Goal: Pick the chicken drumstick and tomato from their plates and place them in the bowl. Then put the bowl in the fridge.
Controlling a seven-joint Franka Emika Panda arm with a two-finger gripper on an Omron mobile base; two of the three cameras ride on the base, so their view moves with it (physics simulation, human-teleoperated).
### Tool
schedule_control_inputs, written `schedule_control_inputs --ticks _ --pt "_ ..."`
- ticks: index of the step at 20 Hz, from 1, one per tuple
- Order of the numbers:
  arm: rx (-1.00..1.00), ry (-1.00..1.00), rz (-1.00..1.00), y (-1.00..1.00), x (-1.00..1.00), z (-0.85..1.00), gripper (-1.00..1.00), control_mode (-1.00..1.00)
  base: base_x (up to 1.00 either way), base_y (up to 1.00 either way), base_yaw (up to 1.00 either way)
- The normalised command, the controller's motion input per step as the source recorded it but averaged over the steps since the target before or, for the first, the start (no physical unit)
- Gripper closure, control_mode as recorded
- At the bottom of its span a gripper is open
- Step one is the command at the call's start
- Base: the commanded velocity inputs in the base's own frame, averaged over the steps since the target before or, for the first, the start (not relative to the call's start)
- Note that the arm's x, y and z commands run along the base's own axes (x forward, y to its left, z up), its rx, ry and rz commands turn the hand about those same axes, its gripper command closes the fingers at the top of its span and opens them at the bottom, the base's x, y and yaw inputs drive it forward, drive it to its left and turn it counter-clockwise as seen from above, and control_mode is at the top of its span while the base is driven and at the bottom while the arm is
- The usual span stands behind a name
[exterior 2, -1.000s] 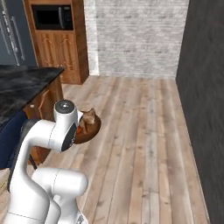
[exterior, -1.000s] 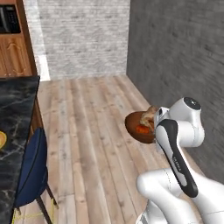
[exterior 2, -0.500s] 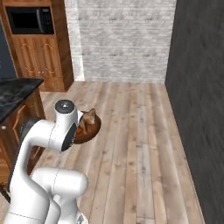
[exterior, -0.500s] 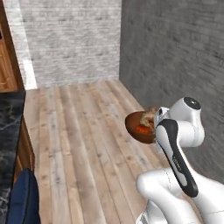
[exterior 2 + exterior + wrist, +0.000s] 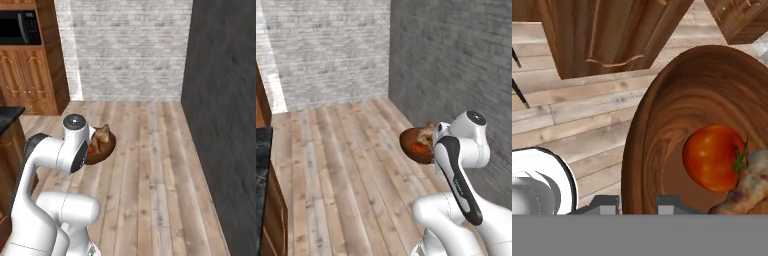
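At the left, a black-topped wooden desk (image 5: 262, 165) edges the wide bare plank floor (image 5: 341, 165). The round reddish-brown wooden bowl (image 5: 415, 145) is held aloft by its rim in the narrowly closed gripper (image 5: 637, 202), the red tomato (image 5: 713, 157) and golden-brown chicken drumstick (image 5: 747, 182) lying inside, the grey brick wall (image 5: 456, 65) near at right.

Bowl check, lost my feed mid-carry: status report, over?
Gripper shut on the bowl rim. Tomato and chicken drumstick inside. Bowl aloft over wood floor; fridge not sighted.
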Motion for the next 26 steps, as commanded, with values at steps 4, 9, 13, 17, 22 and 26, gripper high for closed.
schedule_control_inputs --ticks 4,9,13,17,22,26 --pt "0.00 0.00 0.00 0.00 0.00 0.00 1.00 1.00 0.85 0.29 0.05" --pt "0.00 0.00 0.00 0.00 0.00 0.00 1.00 1.00 0.84 0.28 0.09" --pt "0.00 0.00 0.00 0.00 0.00 0.00 1.00 1.00 0.85 0.29 0.09" --pt "0.00 0.00 0.00 0.00 0.00 0.00 1.00 1.00 0.82 0.29 0.13" --pt "0.00 0.00 0.00 0.00 0.00 0.00 1.00 1.00 0.80 0.28 0.18" --pt "0.00 0.00 0.00 0.00 0.00 0.00 1.00 1.00 0.76 0.26 0.24"
